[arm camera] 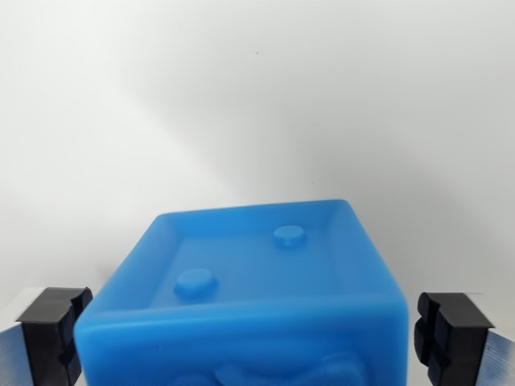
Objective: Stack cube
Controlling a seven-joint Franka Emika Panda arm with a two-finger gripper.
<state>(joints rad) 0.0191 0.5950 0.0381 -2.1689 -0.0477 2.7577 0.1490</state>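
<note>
A blue cube (257,273) fills the lower middle of the wrist view, very close to the camera, and its near edge is blurred. Its upper face has a raised rim and two round studs, and a relief shape shows on the near side. My gripper (251,338) straddles the cube. The left black fingertip (52,334) sits right at the cube's left side. The right black fingertip (451,334) stands beside the cube's right side with a thin sliver of white between them. The jaws stand wide apart. No second cube is in view.
A plain white surface (257,96) spreads behind and around the cube, with a soft shadow across its right part.
</note>
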